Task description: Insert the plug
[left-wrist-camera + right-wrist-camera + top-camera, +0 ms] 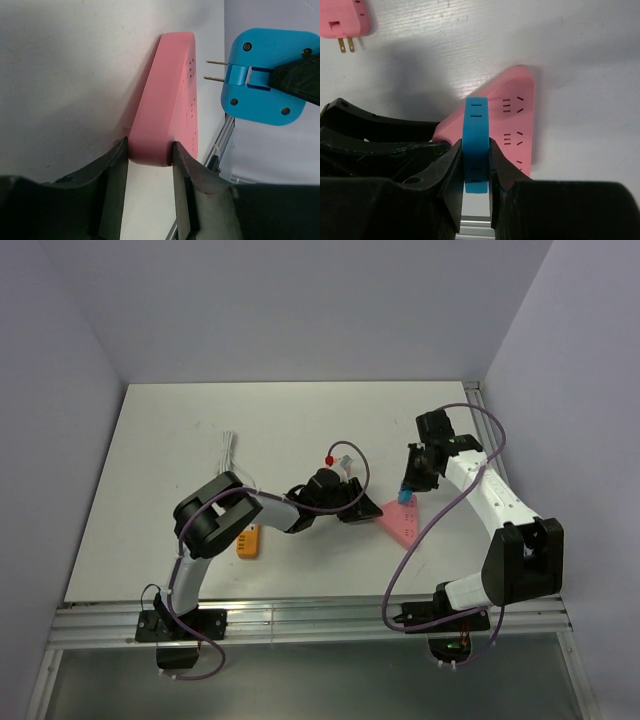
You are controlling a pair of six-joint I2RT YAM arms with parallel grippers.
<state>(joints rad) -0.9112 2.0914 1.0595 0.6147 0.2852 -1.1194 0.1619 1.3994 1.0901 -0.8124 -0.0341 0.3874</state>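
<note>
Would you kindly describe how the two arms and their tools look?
The left arm and right arm pair white links with bulky black joint housings; a thin purple cable loops along each. The left tool and right tool are matte black and two-fingered.

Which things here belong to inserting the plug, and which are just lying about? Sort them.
Job: blue plug, held in right pincer; pink socket block, gripped by left pincer.
Lying about: pink plug; orange item; white cords.

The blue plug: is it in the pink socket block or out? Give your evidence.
Out: the blue plug hangs beside the pink socket block, both prongs bare and short of its face.
</note>
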